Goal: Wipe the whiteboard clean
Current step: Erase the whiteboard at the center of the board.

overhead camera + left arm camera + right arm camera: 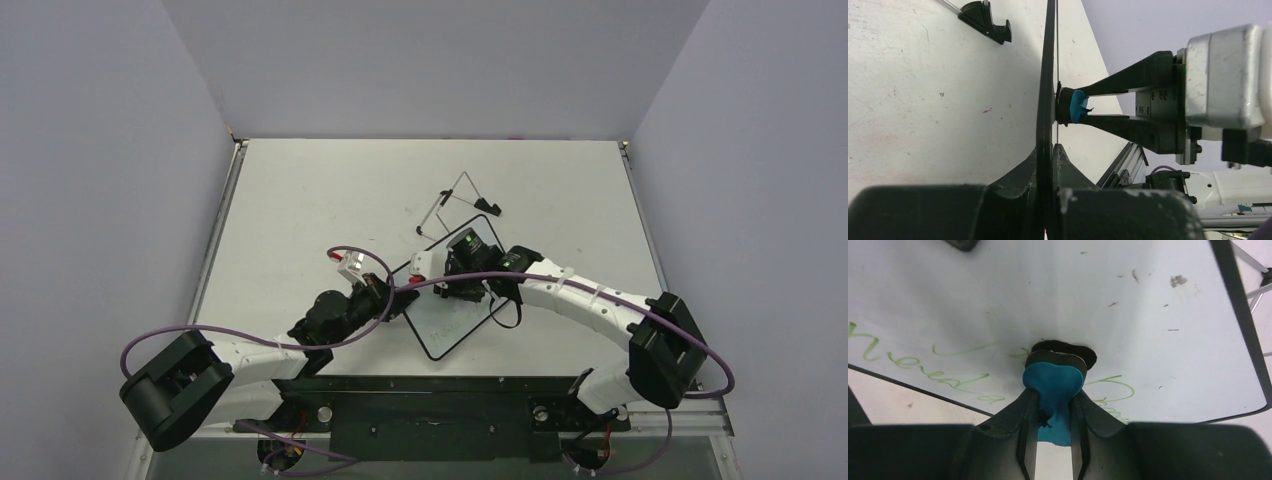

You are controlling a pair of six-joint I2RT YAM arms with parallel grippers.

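The whiteboard [452, 328] is a white board with a thin black frame and is held up at an angle above the middle of the table. Green handwriting [955, 383] runs across its face [1148, 315]. My left gripper [396, 297] is shut on the board's left edge. In the left wrist view the board shows edge-on [1045, 90] between the left gripper's [1053, 152] closed jaws. My right gripper [1054, 395] is shut on a blue-and-black eraser [1053, 382], whose black pad presses on the board's face. The eraser [1077, 106] also shows from the side, against the board.
A thin wire easel stand [460, 203] with black feet lies just beyond the board; one foot [986, 21] shows near the board's far end. Its wires [1255, 270] run past the board's far edge. Purple walls enclose the table on three sides.
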